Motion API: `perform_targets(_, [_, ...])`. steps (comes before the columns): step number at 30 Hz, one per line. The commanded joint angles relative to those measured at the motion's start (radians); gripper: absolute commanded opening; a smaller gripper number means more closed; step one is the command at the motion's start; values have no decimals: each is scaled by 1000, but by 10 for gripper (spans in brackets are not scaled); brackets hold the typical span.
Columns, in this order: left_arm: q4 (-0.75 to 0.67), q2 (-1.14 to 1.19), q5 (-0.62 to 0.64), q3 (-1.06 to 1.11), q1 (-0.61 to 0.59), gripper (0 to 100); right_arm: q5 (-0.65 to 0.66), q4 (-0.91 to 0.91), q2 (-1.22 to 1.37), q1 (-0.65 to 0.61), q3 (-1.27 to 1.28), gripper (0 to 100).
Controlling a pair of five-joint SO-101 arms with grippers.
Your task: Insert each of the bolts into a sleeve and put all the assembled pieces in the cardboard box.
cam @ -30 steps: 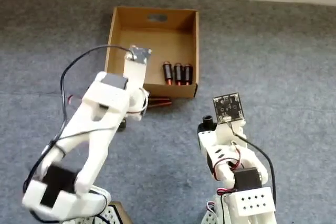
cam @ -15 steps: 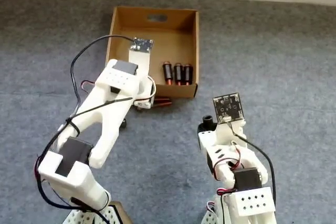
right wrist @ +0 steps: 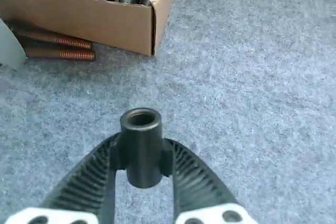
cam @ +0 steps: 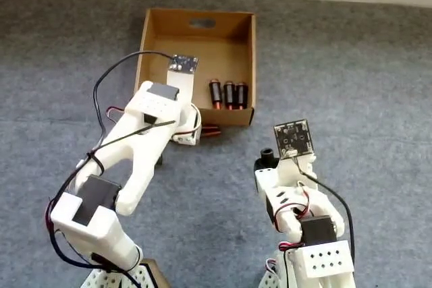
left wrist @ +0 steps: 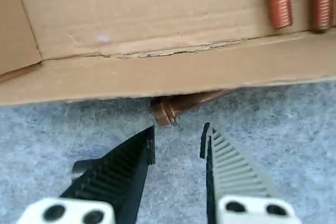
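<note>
Bolts (right wrist: 58, 38): two loose copper ones lie side by side on the grey carpet (cam: 351, 65), tight against the outside of the cardboard box (cam: 144, 45) near wall. Three assembled pieces (cam: 229, 94) sit inside the box by that same wall. Left gripper (left wrist: 178, 129) hangs just short of the nearer bolt (left wrist: 184, 103), jaws apart by a bit more than the bolt head and holding nothing. Right gripper (right wrist: 140, 144) is clamped on a black sleeve (right wrist: 140, 127), bore open towards its own camera, parked well clear of the box. My read is that the step in hand is the left pick. The shaft runs along the wall and partly under its edge, and the jaws look set to close nearly along that shaft, so closing there would likely just skid off the head. Better to roll the wrist so the fingers close across the shaft. There's likely no room for a finger between bolt and wall, so rake the bolt out onto open carpet first. Grip near the head and leave the threaded end free for the sleeve. Come down low and slow, since clipping the wall would likely shove the box and the second bolt
</note>
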Motion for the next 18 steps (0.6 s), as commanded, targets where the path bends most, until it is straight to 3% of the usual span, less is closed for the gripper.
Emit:
perform_targets(1, [-57, -5, 8, 24, 4, 167, -2, -13, -12, -10, -7, 5])
perform_targets(7, [-147, -5, 8, 73, 4, 167, -2, -13, -12, -10, -7, 5])
perform_targets(15, [-161, -5, 8, 85, 4, 166, -2, -13, -13, -10, -5, 5])
perform_targets(18, [-158, -5, 6, 85, 4, 101, -2, -13, -13, -7, -5, 5])
